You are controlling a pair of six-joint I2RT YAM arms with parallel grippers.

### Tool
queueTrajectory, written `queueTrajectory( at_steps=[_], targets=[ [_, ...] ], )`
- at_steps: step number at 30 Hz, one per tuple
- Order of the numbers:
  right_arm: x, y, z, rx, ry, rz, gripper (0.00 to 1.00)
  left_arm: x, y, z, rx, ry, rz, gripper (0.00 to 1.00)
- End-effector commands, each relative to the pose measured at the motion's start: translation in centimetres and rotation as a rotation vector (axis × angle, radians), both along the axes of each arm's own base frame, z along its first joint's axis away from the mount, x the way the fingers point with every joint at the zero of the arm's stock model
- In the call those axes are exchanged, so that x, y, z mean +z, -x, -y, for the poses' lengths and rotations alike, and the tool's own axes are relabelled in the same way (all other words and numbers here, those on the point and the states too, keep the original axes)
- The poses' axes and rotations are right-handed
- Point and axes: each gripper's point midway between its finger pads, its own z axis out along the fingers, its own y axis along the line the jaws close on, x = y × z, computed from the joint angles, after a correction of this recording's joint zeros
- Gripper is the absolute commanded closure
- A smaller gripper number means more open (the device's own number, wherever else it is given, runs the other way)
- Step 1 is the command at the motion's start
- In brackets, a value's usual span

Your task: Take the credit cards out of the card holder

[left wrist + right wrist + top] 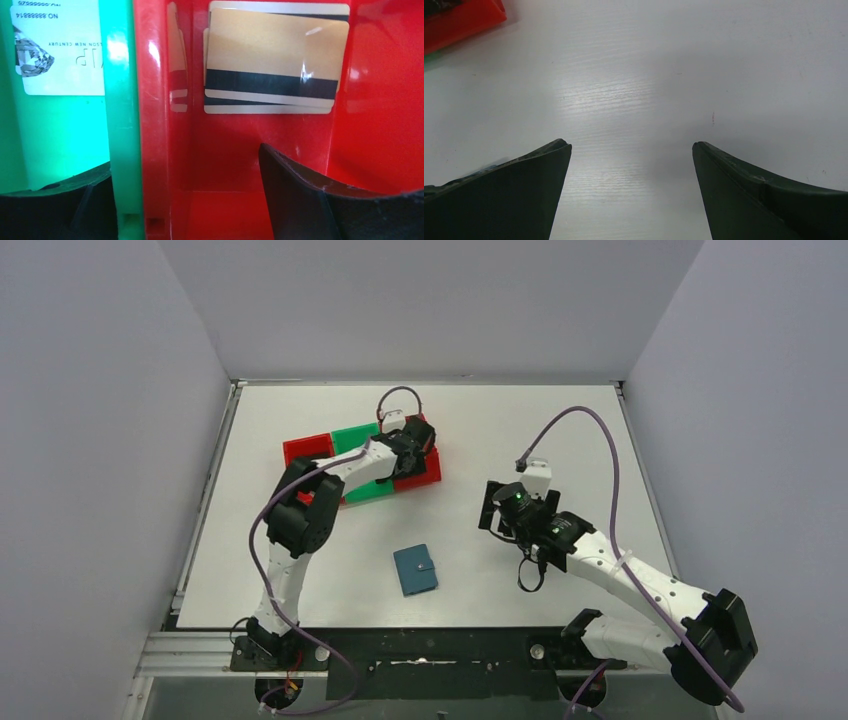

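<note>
The teal card holder [415,570] lies folded shut on the white table, near the front and between the two arms. Gold credit cards [277,60] with black stripes lie stacked flat in a red bin [380,100]. A whitish card [62,55] lies in the green bin [120,100] beside it. My left gripper [185,157] hangs open over these bins [415,445], one finger on each side of the wall between them, holding nothing. My right gripper [631,145] is open above bare table [495,505], right of the card holder.
Red and green bins [345,440] stand in a row at the table's back left. A corner of a red bin [459,20] shows at the upper left of the right wrist view. Grey walls enclose the table on three sides.
</note>
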Motion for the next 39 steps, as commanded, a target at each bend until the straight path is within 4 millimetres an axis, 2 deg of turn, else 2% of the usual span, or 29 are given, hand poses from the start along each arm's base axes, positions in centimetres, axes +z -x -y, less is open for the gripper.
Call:
queueTrajectory(
  at_steps=[1, 8, 13, 20, 27, 39],
  targets=[
    [1.7, -1.0, 0.9, -0.069, -0.011, 0.07, 0.02, 2.4, 1.6, 4.3, -0.027, 0.115, 0.039, 0.28],
    [2.4, -0.9, 3.1, -0.164, -0.004, 0.113, 0.02, 2.1, 4.5, 9.8, -0.129, 0.162, 0.02, 0.29],
    [2.5, -0.6, 4.9, -0.235, -0.025, 0.14, 0.02, 2.9, 6.5, 13.0, -0.19, 0.171, 0.027, 0.29],
    [1.9, -0.7, 6.1, -0.267, -0.065, 0.129, 0.02, 4.4, 8.1, 15.6, -0.227, 0.208, 0.053, 0.29],
    [1.7, -0.8, 6.5, -0.271, -0.079, 0.116, 0.02, 3.4, 7.7, 14.7, -0.216, 0.14, 0.059, 0.24],
    [1.2, -0.6, 6.7, -0.27, -0.071, 0.104, 0.02, 1.1, 4.8, 12.4, -0.222, 0.063, 0.05, 0.2]
  ],
)
